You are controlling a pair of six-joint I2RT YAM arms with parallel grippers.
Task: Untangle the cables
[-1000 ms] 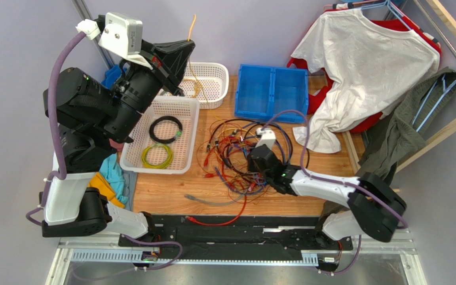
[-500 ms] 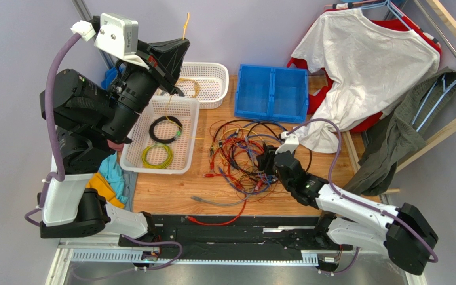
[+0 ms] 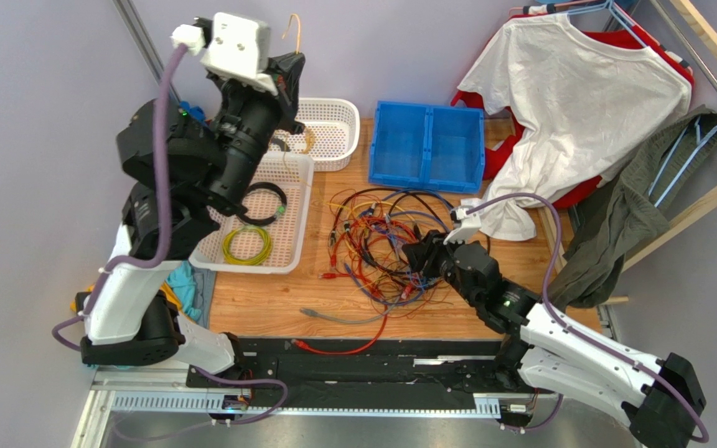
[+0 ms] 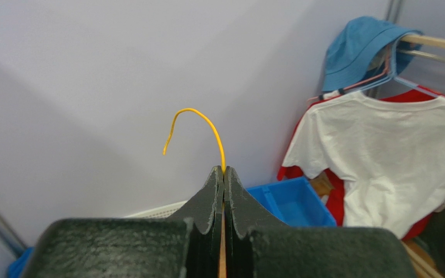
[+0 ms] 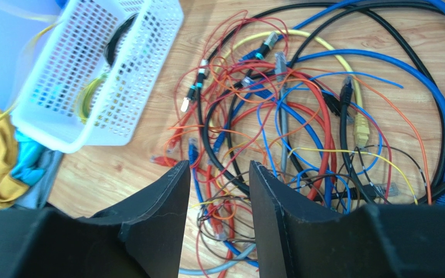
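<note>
The cables (image 3: pixel 381 245) lie as a loose tangle of red, orange, blue, black and yellow wires on the wooden table, and fill the right wrist view (image 5: pixel 300 110). My right gripper (image 3: pixel 425 254) hovers at the tangle's right side, open, with only loose wires below the gap (image 5: pixel 219 169). High over the white baskets, my left gripper (image 3: pixel 287 67) is shut on a thin yellow wire (image 4: pixel 206 120). The wire's free end curls above the fingertips (image 4: pixel 223 171). Its lower run hangs down over the baskets.
A large white basket (image 3: pixel 205 245) holds a black coil (image 3: pixel 260 203) and a yellow-green coil (image 3: pixel 245 245). Behind it stand a smaller white basket (image 3: pixel 345 110) and a blue bin (image 3: pixel 428 142). Clothes (image 3: pixel 568 103) hang at the right. Grey and red cables (image 3: pixel 339 319) lie near the front edge.
My left gripper has turned a little in place with the yellow wire still gripped. My right gripper has opened and drawn back a little to the tangle's right side.
</note>
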